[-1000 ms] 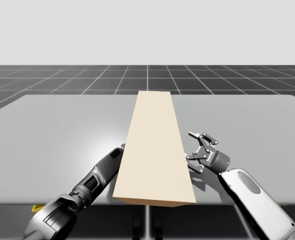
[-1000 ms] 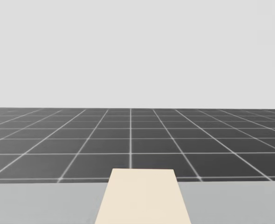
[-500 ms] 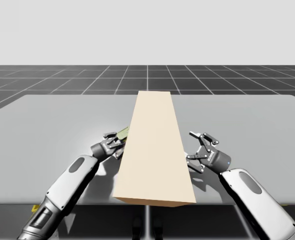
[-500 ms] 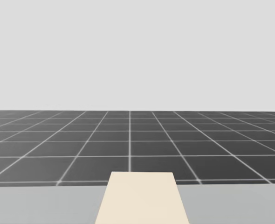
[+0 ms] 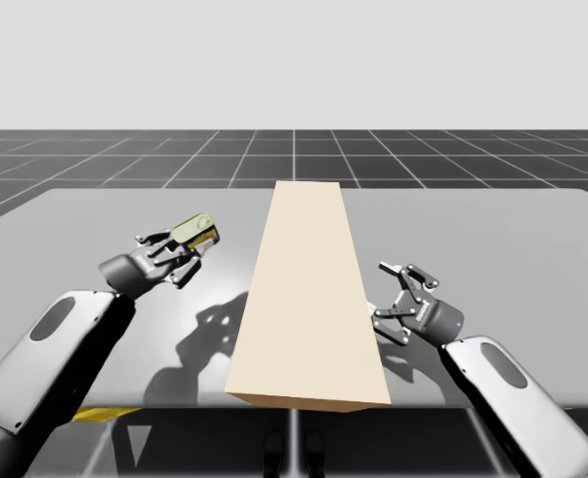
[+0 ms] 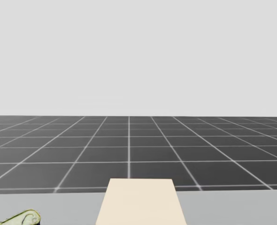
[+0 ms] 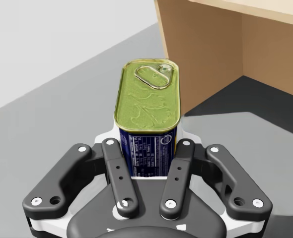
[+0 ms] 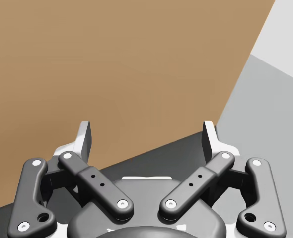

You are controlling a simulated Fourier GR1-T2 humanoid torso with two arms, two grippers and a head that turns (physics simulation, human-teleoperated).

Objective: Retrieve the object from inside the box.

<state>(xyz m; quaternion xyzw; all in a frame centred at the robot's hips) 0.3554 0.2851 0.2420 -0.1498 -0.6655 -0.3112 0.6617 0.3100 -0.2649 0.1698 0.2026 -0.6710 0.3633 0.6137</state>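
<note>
Left side, high view: my left arm (image 5: 65,339) comes in from the lower edge and reaches over the grey tabletop (image 5: 95,219). Its jaws are clenched on a rectangular can (image 5: 194,231) with rounded corners. The can is raised off the tabletop, and its shadow falls on the surface below, towards the box. It is outside the tan box (image 5: 304,289), left of the box's left wall and apart from it.

Left wrist view: both fingers (image 7: 117,168) press the blue sides of the can (image 7: 147,99) from opposite sides near its lower end. The can's yellow-green lid with its pull tab faces up. Ahead and to one side, the box (image 7: 221,44) shows an open side with a dark interior.

Head view: a corner of the can (image 6: 21,218) shows at the lower left, above the tabletop (image 6: 232,211). The box top (image 6: 141,201) sits at centre.

Centre, high view: the box is long and narrow, running from the near tabletop edge towards the far side.

Right side: my right arm (image 5: 503,388) ends just beside the box's right wall. Its jaws are released and spread wide, with nothing between them. In the right wrist view the fingers (image 8: 84,136) point at the brown wall of the box (image 8: 111,64). I cannot tell whether they touch it.
</note>
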